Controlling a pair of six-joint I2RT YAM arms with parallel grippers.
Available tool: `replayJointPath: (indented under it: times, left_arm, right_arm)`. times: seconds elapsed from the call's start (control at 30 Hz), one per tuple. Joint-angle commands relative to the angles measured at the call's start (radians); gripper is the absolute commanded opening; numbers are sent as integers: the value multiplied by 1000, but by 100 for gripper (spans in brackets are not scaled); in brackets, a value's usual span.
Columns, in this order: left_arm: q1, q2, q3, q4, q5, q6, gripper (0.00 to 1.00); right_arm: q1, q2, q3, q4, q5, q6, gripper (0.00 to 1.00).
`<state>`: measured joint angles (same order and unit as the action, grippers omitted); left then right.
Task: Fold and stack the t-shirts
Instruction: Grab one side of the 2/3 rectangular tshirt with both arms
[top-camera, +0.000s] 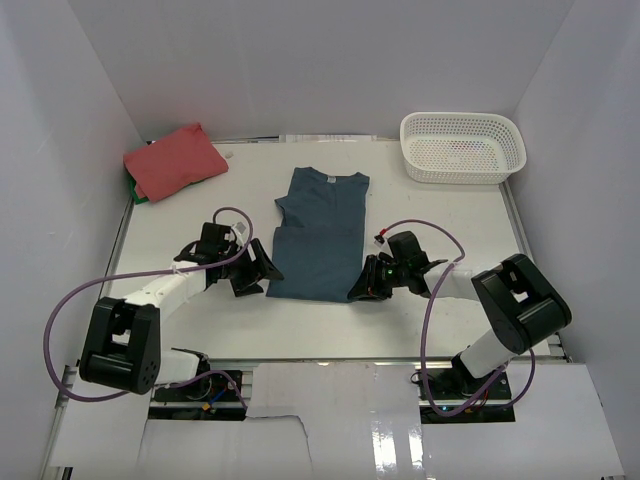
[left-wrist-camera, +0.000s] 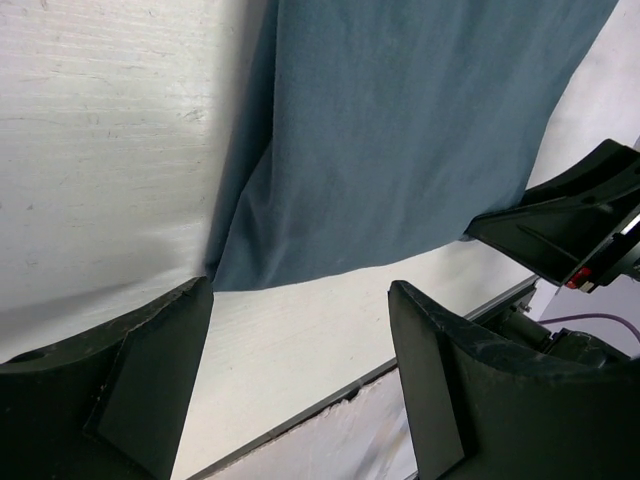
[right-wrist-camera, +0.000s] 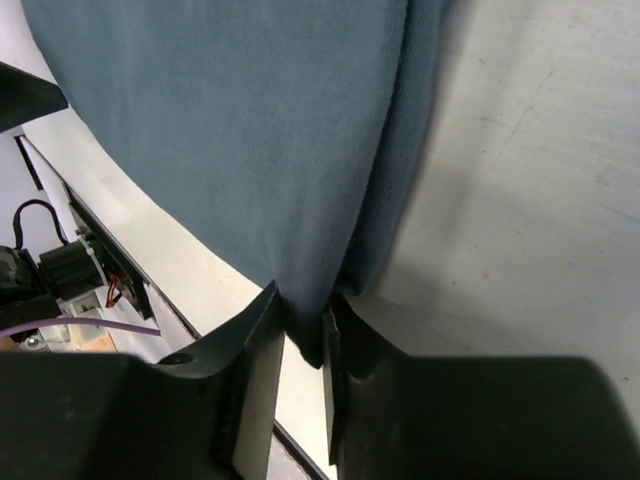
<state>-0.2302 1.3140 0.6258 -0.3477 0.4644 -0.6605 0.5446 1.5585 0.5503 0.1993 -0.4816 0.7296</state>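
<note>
The blue shirt (top-camera: 320, 235) lies flat in the middle of the white desk (top-camera: 450, 215). Its neck points to the far side and its bottom edge is near the two arms. Its sides look folded in.

The left arm (top-camera: 170, 290) is low at the near left corner of the blue shirt. Its jaws are wide open and hold nothing. In the left wrist view, the shirt corner (left-wrist-camera: 225, 270) sits right by one finger (left-wrist-camera: 150, 370). I cannot tell if they touch.

The right arm (top-camera: 470, 285) is low at the near right corner. Its jaws are almost closed and pinch the corner of the shirt (right-wrist-camera: 305, 335) between them.

The red shirt (top-camera: 175, 160) is folded up at the far left corner of the desk. A bit of something green (top-camera: 138, 196) peeks out from under it. A white basket (top-camera: 462, 147) sits at the far right corner, well apart from both shirts.
</note>
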Motion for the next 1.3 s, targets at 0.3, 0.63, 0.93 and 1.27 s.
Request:
replayJointPath:
  times: [0.3,0.63,0.93,1.27]
  left_arm:
    - [6,30,-83,39,13,-8,80]
    - [6,109,-158,225,-30,-99,73]
    - [6,131,-198,263,-47,-123,64]
    - [6,-50,-192,15,-142,-120,69]
  right_arm:
    - [6,29,31,-55,60,-61,8]
    - [9,29,36,-43,47,-55,8]
    - [11,3,33,-63,54,-64,8]
    - [9,0,40,-69,52,-70,8]
